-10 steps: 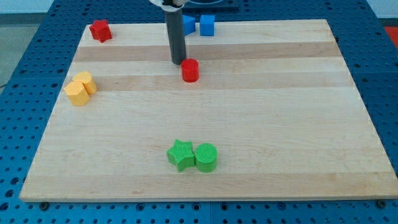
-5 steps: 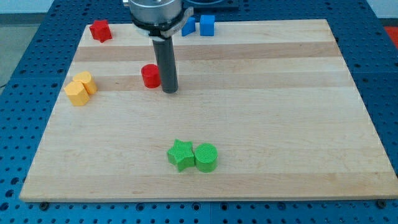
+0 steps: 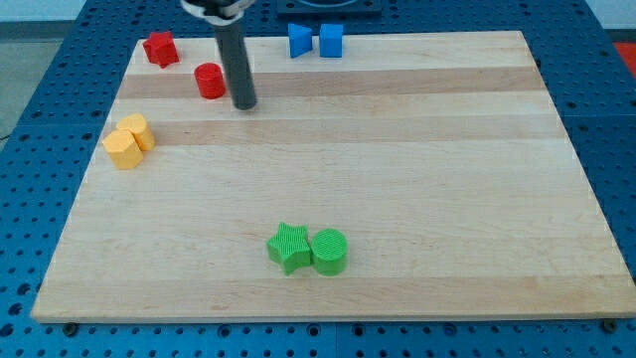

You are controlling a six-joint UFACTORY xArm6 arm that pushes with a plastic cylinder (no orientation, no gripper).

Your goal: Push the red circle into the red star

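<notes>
The red circle (image 3: 210,81) stands on the wooden board (image 3: 417,179) near the view's top left. The red star (image 3: 159,48) sits in the board's top left corner, up and to the left of the circle, with a gap between them. My tip (image 3: 244,103) rests on the board just to the right of the red circle and slightly below it, close beside it. The dark rod rises from the tip to the view's top edge.
Two blue blocks (image 3: 316,40) stand side by side at the top edge. A yellow pair (image 3: 128,141) sits at the left edge. A green star (image 3: 289,248) and green circle (image 3: 329,251) touch near the bottom middle.
The red circle has been pushed left and then up toward the red star. My tip moved left and up along with it, staying on its right side.
</notes>
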